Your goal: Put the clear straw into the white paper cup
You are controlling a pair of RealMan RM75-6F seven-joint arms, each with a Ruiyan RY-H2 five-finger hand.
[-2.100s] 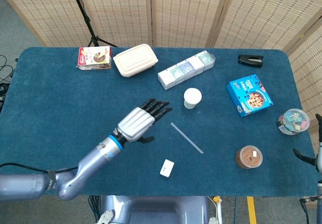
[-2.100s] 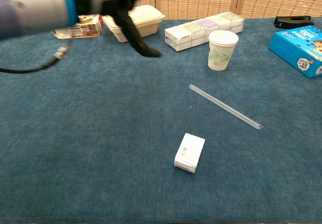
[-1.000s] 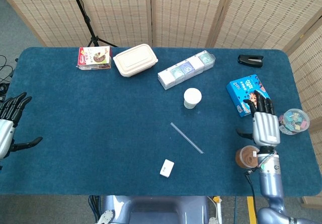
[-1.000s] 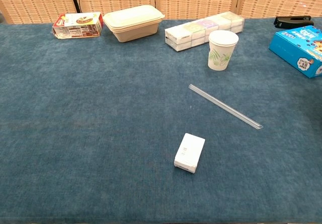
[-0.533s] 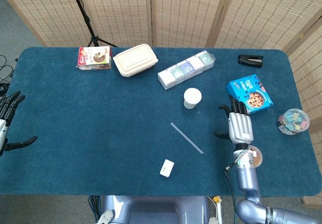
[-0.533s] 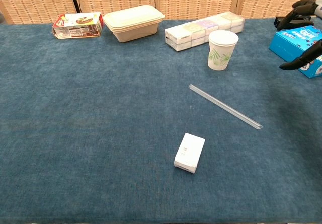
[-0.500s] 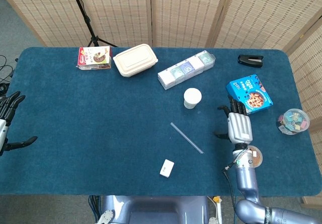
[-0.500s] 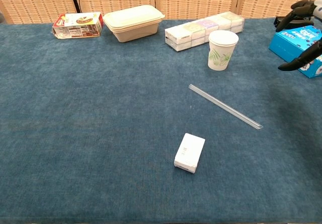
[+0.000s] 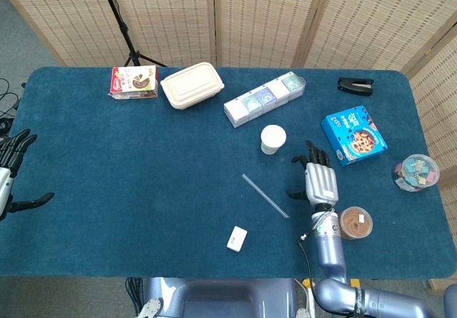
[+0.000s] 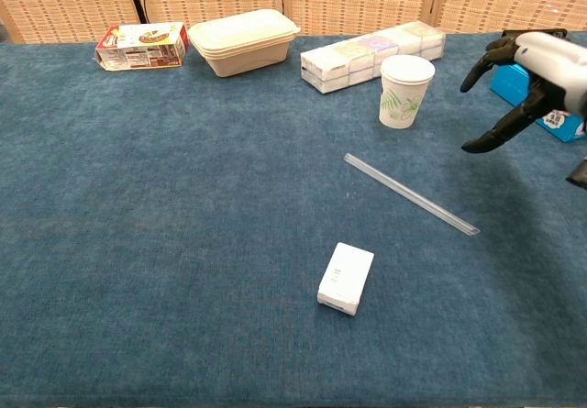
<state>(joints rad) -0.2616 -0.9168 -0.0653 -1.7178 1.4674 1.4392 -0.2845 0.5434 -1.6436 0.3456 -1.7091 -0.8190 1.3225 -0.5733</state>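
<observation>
The clear straw lies flat on the blue table, running diagonally. The white paper cup stands upright just beyond the straw's far end, its mouth covered by a lid. My right hand hovers open to the right of the straw and cup, fingers spread, holding nothing. My left hand is open off the table's left edge, far from both objects, and does not show in the chest view.
A small white box lies near the front edge. A row of tea boxes, a takeaway container and a snack box line the back. A blue cookie box, brown-lidded jar and clip jar sit right.
My right hand has moved left across the table toward the straw and cup, now past the cookie box. My left hand has pulled back from the middle of the table to the left edge.
</observation>
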